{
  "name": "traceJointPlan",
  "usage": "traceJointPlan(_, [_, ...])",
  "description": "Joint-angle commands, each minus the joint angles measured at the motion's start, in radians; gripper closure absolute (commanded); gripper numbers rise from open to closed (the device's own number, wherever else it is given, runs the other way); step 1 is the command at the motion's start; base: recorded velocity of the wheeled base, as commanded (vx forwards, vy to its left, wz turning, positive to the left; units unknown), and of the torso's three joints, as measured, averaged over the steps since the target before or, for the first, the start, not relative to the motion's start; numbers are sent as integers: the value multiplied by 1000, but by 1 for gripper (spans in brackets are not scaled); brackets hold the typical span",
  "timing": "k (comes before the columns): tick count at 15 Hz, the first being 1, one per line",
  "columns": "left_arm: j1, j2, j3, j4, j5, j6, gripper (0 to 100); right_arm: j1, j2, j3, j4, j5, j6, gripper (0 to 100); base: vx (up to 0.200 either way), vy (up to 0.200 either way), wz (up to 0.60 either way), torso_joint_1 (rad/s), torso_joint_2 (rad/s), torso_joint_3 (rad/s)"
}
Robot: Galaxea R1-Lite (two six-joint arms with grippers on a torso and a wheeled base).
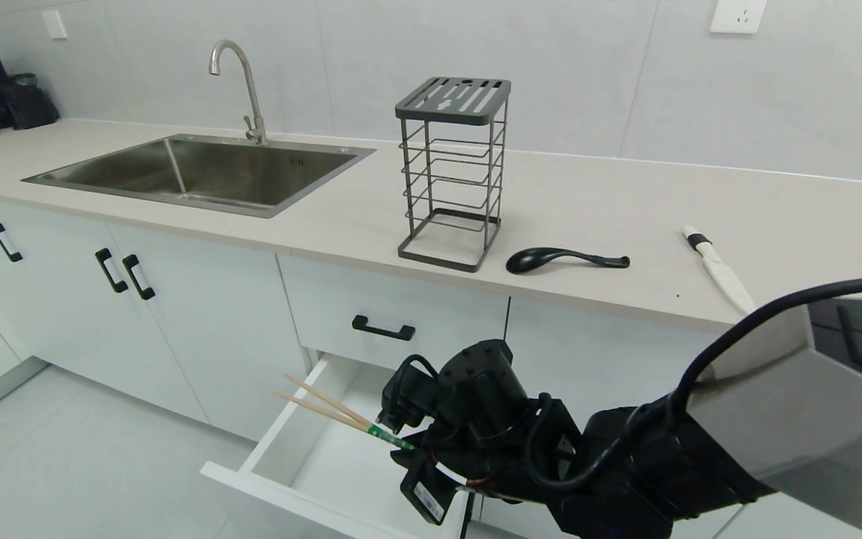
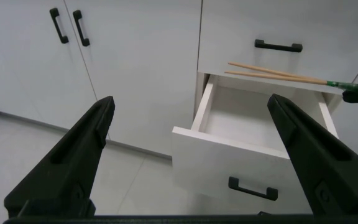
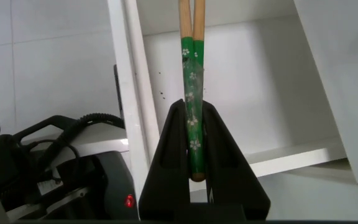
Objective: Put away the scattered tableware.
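1. Right gripper [image 3: 193, 118]: the jaws are shut on the pair of chopsticks [image 3: 191, 62], clamping them at their green patterned end. In the head view the right gripper [image 1: 405, 443] sits in the lower centre of the frame. The chopsticks [image 1: 326, 408] project from it toward the left, above the open drawer [image 1: 266, 486].

2. Left gripper [image 2: 190, 102]: the fingers are spread wide and hold nothing. It faces the front of the drawer [image 2: 229, 149].

3. Remaining tableware: a black spoon [image 1: 566, 259] lies on the counter [image 1: 625, 202] right of centre, just beside the wire rack [image 1: 452, 172]. A white knife [image 1: 715, 266] lies near the counter edge at the right of the frame.

4. Hazards, judged from this state:
- The grip is at one end, so most of the chopsticks' length is unsupported. They may pivot or slide in the jaws during descent.
- The free tips diverge slightly. On release the two sticks may roll apart or cross.
- The tips point toward the drawer's left wall. A skewed approach may catch the wall or rim and lever the sticks out.
- Release from height may bounce a stick out onto the floor.
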Motion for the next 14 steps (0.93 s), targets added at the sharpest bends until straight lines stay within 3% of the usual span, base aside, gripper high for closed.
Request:
traceJointPlan(1, [0,1,0,0,0,0,0,-11,20,-10,-1,0,-1,100,0,0,0,-183,378,193])
traceJointPlan(14, [0,1,0,0,0,0,0,-66,193,-167,7,-41,-9,100,0,0,0,-92,197,102])
